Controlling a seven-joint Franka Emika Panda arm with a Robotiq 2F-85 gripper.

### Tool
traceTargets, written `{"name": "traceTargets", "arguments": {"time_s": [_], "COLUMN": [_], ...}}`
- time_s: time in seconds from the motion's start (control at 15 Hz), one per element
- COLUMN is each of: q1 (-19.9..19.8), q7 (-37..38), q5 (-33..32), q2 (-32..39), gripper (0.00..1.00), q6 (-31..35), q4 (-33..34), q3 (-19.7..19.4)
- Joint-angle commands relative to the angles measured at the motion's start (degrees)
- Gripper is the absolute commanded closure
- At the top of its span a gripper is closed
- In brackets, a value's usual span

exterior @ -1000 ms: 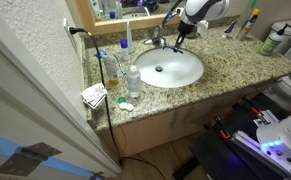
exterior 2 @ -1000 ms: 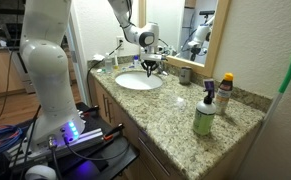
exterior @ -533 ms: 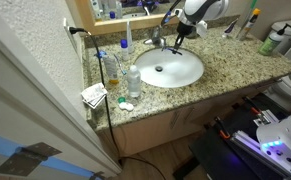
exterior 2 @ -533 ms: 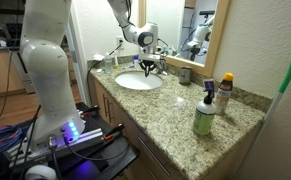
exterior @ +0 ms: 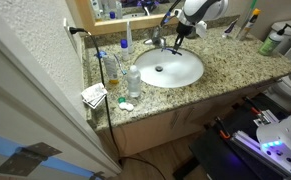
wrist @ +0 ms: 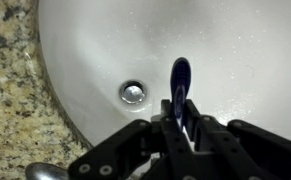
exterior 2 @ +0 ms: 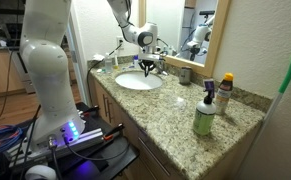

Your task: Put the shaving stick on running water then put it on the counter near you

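My gripper (wrist: 181, 118) is shut on the shaving stick (wrist: 180, 82), a dark blue handle that points out over the white oval basin (wrist: 235, 50). The drain (wrist: 133, 92) lies just left of the stick in the wrist view. In both exterior views the gripper (exterior: 178, 36) (exterior 2: 151, 66) hangs over the back of the basin (exterior: 171, 69) (exterior 2: 138, 82), next to the silvery faucet (exterior: 157, 40). The speckled granite counter (exterior: 225, 52) (exterior 2: 200, 100) surrounds the basin. Whether water runs cannot be told.
On the counter beside the basin stand a clear bottle (exterior: 133, 80), a tube (exterior: 112, 72) and small items near a card (exterior: 94, 95). At one end stand a green bottle (exterior 2: 204, 117) and a spray bottle (exterior 2: 225, 95). A mirror (exterior 2: 185, 30) backs the counter.
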Motion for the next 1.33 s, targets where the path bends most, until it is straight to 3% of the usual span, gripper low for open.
{"name": "traceTargets", "arguments": {"time_s": [0.0,0.2,0.47,0.73,0.8,0.93,1.13,1.2,1.27], "q1": [0.5,-1.5,-5.0,-5.7,-3.6,-3.8,-3.7,-3.7,-3.7], "q7": [2.0,-0.6,-13.6,-26.7,-21.8,-25.2,-25.6,-25.6,-27.7], "q5": [-6.9,-10.2,-5.9,-8.7,-8.0,-8.2,-8.2,-8.2,-7.9], "q2": [-2.1,-5.4,-14.7,-24.9,-19.5,-23.5,-24.7,-24.5,-25.0], "gripper": [0.96,0.96,0.96,0.96,0.85,0.85,0.85,0.96,0.96], "q6": [-0.8,-4.1,-14.3,-24.8,-23.2,-25.1,-25.2,-25.1,-26.5], "q4": [-0.9,-1.5,-4.5,-8.0,-4.0,-5.7,-6.9,-7.0,-7.6], "q3": [-2.9,-4.0,-4.4,-10.2,-9.9,-12.0,-12.2,-12.1,-12.4]}}
